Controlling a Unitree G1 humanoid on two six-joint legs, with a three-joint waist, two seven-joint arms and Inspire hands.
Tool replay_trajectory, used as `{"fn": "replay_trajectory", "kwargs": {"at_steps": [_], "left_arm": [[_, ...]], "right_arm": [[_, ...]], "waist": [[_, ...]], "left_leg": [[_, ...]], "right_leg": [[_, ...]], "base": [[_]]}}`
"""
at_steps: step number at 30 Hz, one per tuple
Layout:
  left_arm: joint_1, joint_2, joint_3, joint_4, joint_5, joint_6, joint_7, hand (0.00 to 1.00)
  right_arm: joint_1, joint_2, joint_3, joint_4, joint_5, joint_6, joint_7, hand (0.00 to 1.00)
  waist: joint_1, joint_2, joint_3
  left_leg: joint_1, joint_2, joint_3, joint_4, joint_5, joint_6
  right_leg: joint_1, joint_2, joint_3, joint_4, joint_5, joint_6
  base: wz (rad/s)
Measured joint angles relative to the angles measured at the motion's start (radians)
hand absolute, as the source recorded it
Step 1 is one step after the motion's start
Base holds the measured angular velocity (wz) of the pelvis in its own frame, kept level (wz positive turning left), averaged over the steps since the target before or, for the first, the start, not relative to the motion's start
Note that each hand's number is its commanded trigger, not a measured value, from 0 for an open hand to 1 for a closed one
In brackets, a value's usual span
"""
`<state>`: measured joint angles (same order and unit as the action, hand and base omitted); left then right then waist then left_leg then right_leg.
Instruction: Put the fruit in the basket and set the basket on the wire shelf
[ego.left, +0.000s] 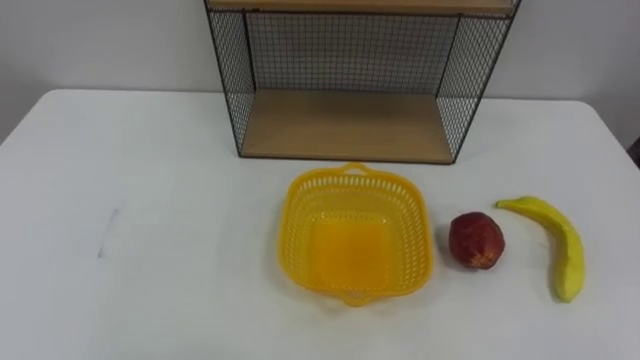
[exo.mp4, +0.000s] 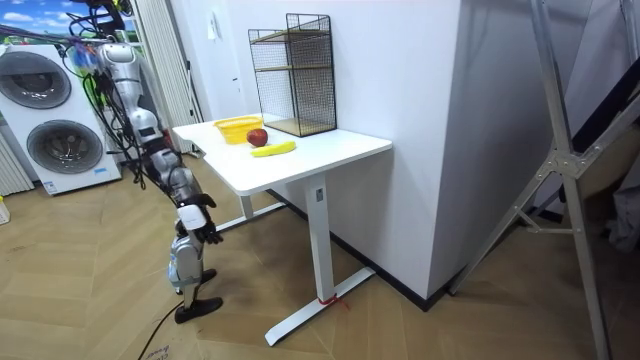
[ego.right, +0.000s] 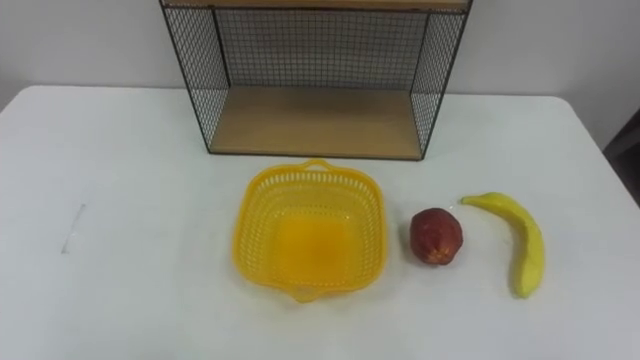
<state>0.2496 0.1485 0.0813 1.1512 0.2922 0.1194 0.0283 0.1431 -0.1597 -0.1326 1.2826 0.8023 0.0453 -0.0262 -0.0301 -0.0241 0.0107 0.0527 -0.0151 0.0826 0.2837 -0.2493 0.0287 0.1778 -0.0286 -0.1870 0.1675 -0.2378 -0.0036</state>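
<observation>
A white table (ego.left: 150, 200) held an empty yellow basket (ego.left: 293, 230), standing just in front of a black wire shelf (ego.left: 345, 125) with wooden boards. Both fruits lay on the tabletop outside the basket: a red apple (ego.left: 476, 241) just beside its right wall, and a yellow banana (ego.left: 565, 250) further right, near the apple but not touching it. In the room view the robot stood at the table's edge, its right hand (exo.mp4: 203, 222) hanging low beside its body, well below the tabletop and too small to tell whether it was released or clenched.
</observation>
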Motion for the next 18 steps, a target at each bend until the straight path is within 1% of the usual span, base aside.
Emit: {"fn": "replay_trajectory", "kwargs": {"at_steps": [1,2,3,4,5,6,7,8,9,10,11,12,13,14,16,17,18], "left_arm": [[0.010,-0.003,0.022,0.000,-0.005,-0.007,0.009,0.00],[0.014,-0.004,0.029,-0.001,-0.007,-0.011,0.012,0.00],[0.022,-0.004,0.038,-0.003,-0.019,-0.018,0.021,0.00],[0.024,-0.004,0.043,-0.009,-0.029,-0.018,0.034,0.00],[0.025,-0.004,0.044,-0.013,-0.030,-0.018,0.041,0.00],[0.024,-0.005,0.052,-0.016,-0.027,-0.018,0.052,0.00],[0.027,-0.005,0.075,-0.018,-0.026,-0.018,0.055,0.00],[0.027,-0.005,0.086,-0.025,-0.025,-0.018,0.056,0.00],[0.029,-0.004,0.107,-0.042,-0.025,-0.022,0.058,0.00],[0.029,-0.003,0.133,-0.053,-0.026,-0.032,0.061,0.00],[0.030,-0.002,0.144,-0.054,-0.026,-0.040,0.066,0.00],[0.033,0.003,0.158,-0.054,-0.026,-0.046,0.076,0.00],[0.035,0.006,0.170,-0.056,-0.026,-0.047,0.083,0.00],[0.036,0.006,0.172,-0.060,-0.026,-0.047,0.091,0.00],[0.039,0.008,0.179,-0.083,-0.025,-0.055,0.111,0.00],[0.043,0.008,0.180,-0.091,-0.026,-0.057,0.116,0.00],[0.056,0.009,0.180,-0.111,-0.026,-0.063,0.119,0.00]], "right_arm": [[0.002,0.000,-0.050,-0.001,0.094,0.000,-0.017,0.00],[0.003,0.000,-0.071,-0.001,0.140,-0.001,-0.025,0.00],[0.004,0.000,-0.124,-0.002,0.232,-0.001,-0.047,0.00],[0.005,-0.001,-0.166,-0.003,0.317,-0.002,-0.070,0.00],[0.005,-0.001,-0.179,-0.005,0.367,-0.002,-0.084,0.00],[0.005,-0.001,-0.217,-0.008,0.455,-0.002,-0.116,0.00],[0.006,-0.001,-0.269,-0.022,0.518,-0.001,-0.148,0.00],[0.008,-0.001,-0.293,-0.038,0.540,-0.001,-0.165,0.00],[0.012,-0.001,-0.338,-0.072,0.569,-0.007,-0.189,0.00],[0.009,-0.001,-0.381,-0.095,0.575,-0.022,-0.210,0.00],[0.005,-0.001,-0.403,-0.105,0.575,-0.029,-0.223,0.00],[-0.001,-0.002,-0.443,-0.136,0.575,-0.041,-0.257,0.00],[-0.002,-0.003,-0.481,-0.191,0.576,-0.048,-0.299,0.00],[-0.002,-0.004,-0.492,-0.221,0.577,-0.055,-0.320,0.00],[-0.003,-0.013,-0.534,-0.347,0.568,-0.080,-0.413,0.00],[-0.002,-0.014,-0.544,-0.388,0.565,-0.083,-0.439,0.00],[-0.006,-0.023,-0.556,-0.469,0.553,-0.091,-0.484,0.00]], "waist": [[-0.013,0.000,0.0003],[-0.019,0.000,0.0003],[-0.026,0.001,0.0001],[-0.030,0.001,0.0001],[-0.034,0.000,-0.0003],[-0.044,-0.002,-0.0017],[-0.049,-0.004,-0.0026],[-0.051,-0.005,-0.0029],[-0.059,-0.007,-0.0044],[-0.065,-0.010,-0.0073],[-0.070,-0.015,-0.0094],[-0.075,-0.016,-0.0100],[-0.082,-0.019,-0.0123],[-0.085,-0.020,-0.0123],[-0.089,-0.025,-0.0129],[-0.095,-0.028,-0.0128],[-0.102,-0.031,-0.0125]], "left_leg": [[0.002,0.000,0.001,0.001,0.000,0.000],[0.004,0.000,0.002,0.000,0.000,0.000],[0.011,0.001,0.012,-0.001,0.000,0.000],[0.009,0.003,0.018,-0.002,0.000,0.000],[0.008,0.003,0.019,-0.003,0.000,0.000],[0.007,0.003,0.016,-0.001,0.000,0.000],[0.006,0.002,0.017,0.001,0.000,0.000],[0.005,0.002,0.017,0.002,-0.001,0.001],[-0.002,0.002,0.019,0.006,-0.001,0.002],[-0.009,0.002,0.020,0.008,-0.001,0.002],[-0.009,0.002,0.020,0.008,-0.001,0.002],[-0.007,0.002,0.022,0.006,-0.001,0.002],[-0.004,0.002,0.023,0.005,-0.001,0.003],[-0.005,0.002,0.023,0.004,-0.001,0.003],[-0.005,0.001,0.023,-0.003,-0.001,0.003],[-0.005,0.001,0.023,-0.004,-0.001,0.003],[-0.007,0.001,0.024,-0.008,-0.001,0.003]], "right_leg": [[0.001,0.001,0.003,0.001,0.000,0.000],[0.002,0.001,0.004,0.001,0.000,0.000],[0.002,0.002,0.009,0.002,0.000,-0.001],[-0.002,0.002,0.017,0.002,-0.001,-0.002],[-0.003,0.003,0.019,0.002,-0.001,-0.002],[-0.004,0.002,0.019,0.002,-0.002,-0.001],[-0.005,0.001,0.019,0.003,-0.003,-0.001],[-0.006,0.001,0.020,0.003,-0.003,-0.001],[-0.010,0.001,0.020,0.005,-0.003,-0.001],[-0.018,0.001,0.022,0.009,-0.003,-0.001],[-0.019,0.001,0.022,0.010,-0.003,0.000],[-0.019,0.000,0.024,0.020,-0.003,0.000],[-0.019,0.000,0.025,0.021,-0.003,0.000],[-0.019,0.000,0.026,0.021,-0.002,0.000],[-0.020,0.001,0.028,0.021,-0.002,0.000],[-0.021,0.001,0.028,0.020,-0.003,0.001],[-0.026,0.001,0.028,0.018,-0.003,0.001]], "base": [[-0.04],[-0.07],[-0.12],[-0.15],[-0.09],[0.00],[0.00],[0.00],[0.00],[0.00],[0.00],[-0.04],[-0.04],[-0.03],[0.00],[0.00],[-0.08]]}}
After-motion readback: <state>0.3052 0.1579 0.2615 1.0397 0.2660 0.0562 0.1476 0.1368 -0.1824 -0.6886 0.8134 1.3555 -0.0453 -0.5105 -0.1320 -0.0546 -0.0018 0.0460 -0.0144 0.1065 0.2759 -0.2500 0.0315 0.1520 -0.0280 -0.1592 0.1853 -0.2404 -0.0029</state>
